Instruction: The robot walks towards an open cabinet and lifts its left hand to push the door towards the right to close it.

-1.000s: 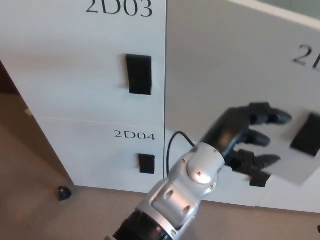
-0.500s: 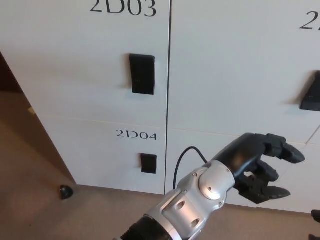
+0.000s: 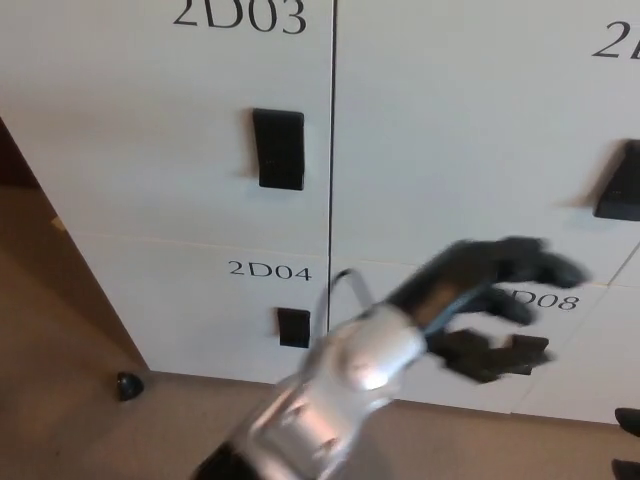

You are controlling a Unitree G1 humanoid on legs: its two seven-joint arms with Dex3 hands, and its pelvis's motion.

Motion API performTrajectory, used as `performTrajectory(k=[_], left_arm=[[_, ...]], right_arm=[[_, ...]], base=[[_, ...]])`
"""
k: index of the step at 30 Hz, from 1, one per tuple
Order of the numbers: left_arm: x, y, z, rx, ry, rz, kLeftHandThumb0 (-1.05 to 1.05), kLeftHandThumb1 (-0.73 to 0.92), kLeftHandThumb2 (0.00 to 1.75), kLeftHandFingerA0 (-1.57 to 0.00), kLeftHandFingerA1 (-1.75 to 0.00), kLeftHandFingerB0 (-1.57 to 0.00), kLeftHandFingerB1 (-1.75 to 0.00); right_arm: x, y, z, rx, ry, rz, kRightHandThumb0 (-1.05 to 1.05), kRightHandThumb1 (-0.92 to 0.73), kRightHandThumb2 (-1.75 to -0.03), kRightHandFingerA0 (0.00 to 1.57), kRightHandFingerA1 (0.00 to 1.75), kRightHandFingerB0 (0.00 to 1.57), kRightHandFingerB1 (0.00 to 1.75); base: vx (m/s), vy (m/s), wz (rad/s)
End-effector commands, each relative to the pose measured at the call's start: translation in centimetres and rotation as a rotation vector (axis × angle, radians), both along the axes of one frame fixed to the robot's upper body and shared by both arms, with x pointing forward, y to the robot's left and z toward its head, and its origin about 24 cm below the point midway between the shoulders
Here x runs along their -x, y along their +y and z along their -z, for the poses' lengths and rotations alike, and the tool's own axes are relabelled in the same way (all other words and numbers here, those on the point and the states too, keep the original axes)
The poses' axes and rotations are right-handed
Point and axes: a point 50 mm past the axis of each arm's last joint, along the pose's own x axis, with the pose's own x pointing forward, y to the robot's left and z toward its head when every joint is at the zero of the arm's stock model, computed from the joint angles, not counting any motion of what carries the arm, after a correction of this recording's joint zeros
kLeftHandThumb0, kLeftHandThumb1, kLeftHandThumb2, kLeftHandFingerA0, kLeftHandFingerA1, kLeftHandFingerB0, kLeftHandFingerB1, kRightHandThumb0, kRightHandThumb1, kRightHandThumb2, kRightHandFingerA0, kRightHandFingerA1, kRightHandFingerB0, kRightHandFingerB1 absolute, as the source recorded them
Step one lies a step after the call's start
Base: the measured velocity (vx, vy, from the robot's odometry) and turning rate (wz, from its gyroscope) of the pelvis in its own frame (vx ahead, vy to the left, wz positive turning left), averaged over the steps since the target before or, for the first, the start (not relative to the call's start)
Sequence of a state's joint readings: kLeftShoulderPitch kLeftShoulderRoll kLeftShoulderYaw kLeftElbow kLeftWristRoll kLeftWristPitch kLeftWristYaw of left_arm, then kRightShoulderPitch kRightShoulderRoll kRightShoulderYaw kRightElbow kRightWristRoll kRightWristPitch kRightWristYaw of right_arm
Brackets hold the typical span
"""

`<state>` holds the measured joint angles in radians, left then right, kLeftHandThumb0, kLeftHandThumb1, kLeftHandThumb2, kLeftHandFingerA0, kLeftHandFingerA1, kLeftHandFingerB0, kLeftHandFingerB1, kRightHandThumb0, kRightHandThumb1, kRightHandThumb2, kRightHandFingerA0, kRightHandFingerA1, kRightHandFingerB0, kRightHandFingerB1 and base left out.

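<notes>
One hand is mostly in view: the left hand (image 3: 490, 305), blurred, fingers spread apart and holding nothing, hanging in front of the low right part of the cabinet bank, and you cannot tell whether any fingertip touches the panel behind it. The right hand shows only its fingertips, at the lower right edge. To do this step well, I judge you should check the seam (image 3: 331, 150) between the two columns first: the cabinet door (image 3: 470, 130) on the right already looks flush with its neighbour, so a hard shove is likely unnecessary; if any gap is left, press with flat fingers on bare panel, away from the handle, and push to the right and inward in one steady stroke, since a glancing touch could let the hand slide off the smooth face. That door is plain off-white, smooth and matte, filling the upper right of the view, with a black recessed handle (image 3: 619, 182) at its far right edge and part of a black label cut off by the frame above. Left of the seam sits the door marked 2D03 (image 3: 160, 130) with its own black handle (image 3: 278, 148), and under it the smaller 2D04 door (image 3: 200, 310). Below the task's door a label reading 08 shows just beside the fingers. A small dark knob (image 3: 128, 385) lies on the tan floor (image 3: 60, 400) at near left
</notes>
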<state>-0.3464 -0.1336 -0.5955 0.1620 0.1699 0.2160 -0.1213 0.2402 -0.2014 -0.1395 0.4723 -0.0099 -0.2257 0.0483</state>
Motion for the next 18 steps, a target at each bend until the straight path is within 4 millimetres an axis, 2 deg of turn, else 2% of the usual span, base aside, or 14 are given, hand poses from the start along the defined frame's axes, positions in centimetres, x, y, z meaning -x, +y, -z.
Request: performTrajectory(k=[1, 2, 3, 4, 5, 6, 7, 8, 11, 12, 18], left_arm=[[6.6, 17.0, 6.6, 0.002, 0.274, -0.389, -0.18, 0.58, 0.57, -0.52, -0.48, -0.43, -0.44], [7.8, 19.1, 7.5, 0.003, 0.311, -0.464, -0.18, 0.58, 0.57, -0.52, -0.48, -0.43, -0.44], [7.8, 19.1, 7.5, 0.003, 0.311, -0.464, -0.18, 0.58, 0.57, -0.52, -0.48, -0.43, -0.44], [9.1, 21.6, 8.5, -0.019, 0.345, -0.565, -0.24, 0.58, 0.64, -0.50, -0.51, -0.42, -0.46], [10.1, 23.1, 9.0, -0.036, 0.366, -0.630, -0.24, 0.58, 0.64, -0.50, -0.51, -0.42, -0.46], [10.5, 23.8, 9.3, -0.049, 0.374, -0.660, -0.24, 0.58, 0.64, -0.50, -0.51, -0.42, -0.46], [10.5, 23.8, 9.3, -0.049, 0.374, -0.660, -0.24, 0.58, 0.64, -0.50, -0.51, -0.42, -0.46], [11.0, 24.8, 9.6, -0.032, 0.405, -0.712, -0.15, 0.62, 0.57, -0.50, -0.49, -0.41, -0.43], [11.5, 26.8, 10.3, 0.021, 0.494, -0.826, -0.14, 0.67, 0.59, -0.47, -0.49, -0.39, -0.43], [11.3, 27.1, 10.3, 0.032, 0.500, -0.837, -0.17, 0.62, 0.58, -0.46, -0.48, -0.39, -0.44], [10.8, 27.3, 10.0, 0.057, 0.490, -0.842, -0.19, 0.63, 0.58, -0.47, -0.50, -0.39, -0.45]], right_arm=[[0.7, -2.3, 0.0, -0.016, 0.066, 0.040, -0.24, -0.71, -0.62, 0.55, 0.44, 0.50, 0.41], [0.7, -2.4, 0.0, -0.022, 0.069, 0.046, -0.24, -0.71, -0.62, 0.55, 0.44, 0.50, 0.41], [0.7, -2.4, 0.0, -0.022, 0.069, 0.046, -0.24, -0.71, -0.62, 0.55, 0.44, 0.50, 0.41], [0.9, -2.4, 0.2, -0.036, 0.072, 0.057, -0.25, -0.70, -0.61, 0.57, 0.44, 0.51, 0.41], [1.0, -2.3, 0.3, -0.046, 0.074, 0.065, -0.25, -0.70, -0.61, 0.57, 0.44, 0.51, 0.41], [1.1, -2.3, 0.4, -0.051, 0.076, 0.069, -0.25, -0.70, -0.61, 0.57, 0.44, 0.51, 0.41], [1.1, -2.3, 0.4, -0.051, 0.076, 0.069, -0.25, -0.70, -0.61, 0.57, 0.44, 0.51, 0.41], [1.2, -2.2, 0.6, -0.058, 0.078, 0.075, -0.26, -0.71, -0.61, 0.57, 0.44, 0.50, 0.41], [1.2, -2.0, 0.9, -0.067, 0.081, 0.082, -0.26, -0.70, -0.61, 0.56, 0.44, 0.49, 0.41], [1.1, -2.0, 0.9, -0.063, 0.081, 0.080, -0.26, -0.70, -0.61, 0.57, 0.45, 0.50, 0.41], [0.9, -2.2, 0.6, -0.062, 0.071, 0.082, -0.25, -0.70, -0.61, 0.56, 0.45, 0.50, 0.41]], base=[[0.00, 0.000, 0.00], [0.00, 0.000, 0.00], [0.00, 0.000, 0.00], [0.00, 0.000, 0.00], [0.00, 0.000, 0.00], [0.00, 0.000, 0.00], [0.00, 0.000, 0.00], [0.00, 0.000, 0.00], [0.00, 0.000, 0.00], [0.00, 0.000, 0.00], [0.00, 0.000, 0.00]])
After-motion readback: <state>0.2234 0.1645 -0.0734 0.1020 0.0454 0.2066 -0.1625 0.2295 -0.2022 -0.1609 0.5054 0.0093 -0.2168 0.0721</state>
